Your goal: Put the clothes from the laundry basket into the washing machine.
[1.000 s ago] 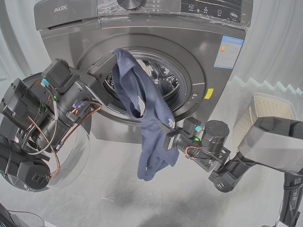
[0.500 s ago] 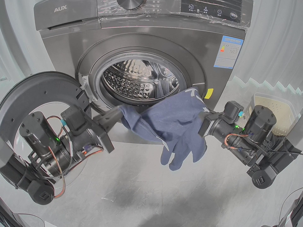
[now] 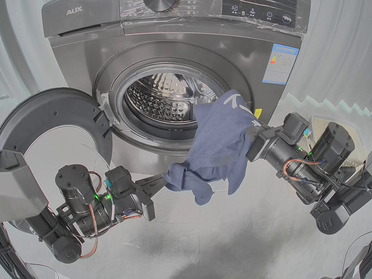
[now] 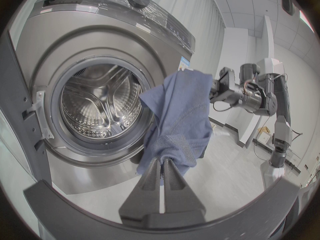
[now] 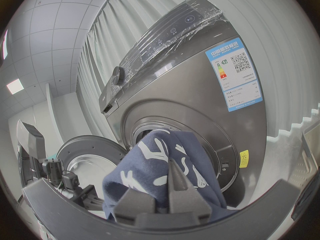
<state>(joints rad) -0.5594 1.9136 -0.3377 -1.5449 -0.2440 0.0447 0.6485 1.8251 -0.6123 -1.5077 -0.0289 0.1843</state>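
A navy garment [image 3: 219, 144] with white markings hangs stretched between both grippers, in front of the right side of the washing machine's [image 3: 174, 47] open drum [image 3: 164, 97]. My left gripper [image 3: 166, 178] is low, in front of the machine, shut on the garment's lower edge; the left wrist view shows its fingers [image 4: 173, 179] pinched on the cloth [image 4: 183, 114]. My right gripper [image 3: 252, 134] is higher, at the right rim of the opening, shut on the garment's upper part [image 5: 153, 160]. The laundry basket [image 3: 319, 120] stands at the right, mostly hidden behind the right arm.
The round door [image 3: 50, 113] is swung fully open to the left of the drum mouth. Bare grey floor [image 3: 201, 233] lies in front of the machine. Curtains [image 3: 341, 51] hang behind and to both sides.
My left gripper dropped from the drum mouth to low in front of the machine. My right gripper rose and moved right. The garment went from hanging down to spread between them.
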